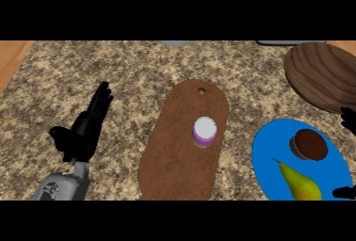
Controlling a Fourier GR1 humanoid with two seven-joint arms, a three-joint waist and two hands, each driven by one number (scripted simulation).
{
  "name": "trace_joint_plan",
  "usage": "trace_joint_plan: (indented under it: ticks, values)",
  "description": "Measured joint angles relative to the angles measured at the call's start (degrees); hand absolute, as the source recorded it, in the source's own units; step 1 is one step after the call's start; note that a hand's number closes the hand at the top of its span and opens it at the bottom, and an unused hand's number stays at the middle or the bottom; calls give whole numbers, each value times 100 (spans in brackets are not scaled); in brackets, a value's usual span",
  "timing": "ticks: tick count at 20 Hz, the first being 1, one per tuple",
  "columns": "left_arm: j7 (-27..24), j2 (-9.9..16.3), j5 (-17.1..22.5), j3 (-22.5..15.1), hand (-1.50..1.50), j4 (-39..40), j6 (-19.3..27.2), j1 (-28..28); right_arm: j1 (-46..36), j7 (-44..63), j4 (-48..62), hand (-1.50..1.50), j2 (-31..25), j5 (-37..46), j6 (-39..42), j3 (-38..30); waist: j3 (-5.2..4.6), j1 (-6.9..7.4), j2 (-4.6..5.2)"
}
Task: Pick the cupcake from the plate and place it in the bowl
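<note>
Cupcake, small round chocolate-brown cake in a pale wrapper, sits upright on the glossy blue oval plate, beside a yellow-green pear, with the dark wooden bowl beyond it. Head view: right hand shows only as black tips at the right edge, nearest the cupcake, finger state indeterminable. Left hand rests far left, fingers straight, holding nothing.

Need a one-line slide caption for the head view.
Left hand rests open on the counter; cupcake and pear sit on the blue plate, wooden bowl beyond.
</note>
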Motion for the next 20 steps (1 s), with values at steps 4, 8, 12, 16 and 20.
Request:
trace_joint_plan:
  ticks: [4, 8, 12, 16, 20]
  values:
    - [-24, -120, -108, 71, 0, 52, -3, -28, -79, 33, 167, -150, 244, 78, 78, -11, 1, 4, 1]
    - [21, -148, -145, 185, 0, 24, -134, -22, -127, -131, 454, -150, 386, 192, 223, -114, 2, 8, 2]
    - [104, -213, -237, 219, 0, -139, -192, 82, -158, -82, 508, -150, 612, 279, 259, -134, 2, 9, 1]
    - [-1, -313, -338, 274, 0, -51, -264, 88, -247, -258, 716, -150, 774, 546, 226, -127, 2, 8, 2]
    - [95, -299, -328, 390, 0, -52, -358, -12, -473, -594, 1229, -150, 775, 953, 84, -97, 2, 17, 4]
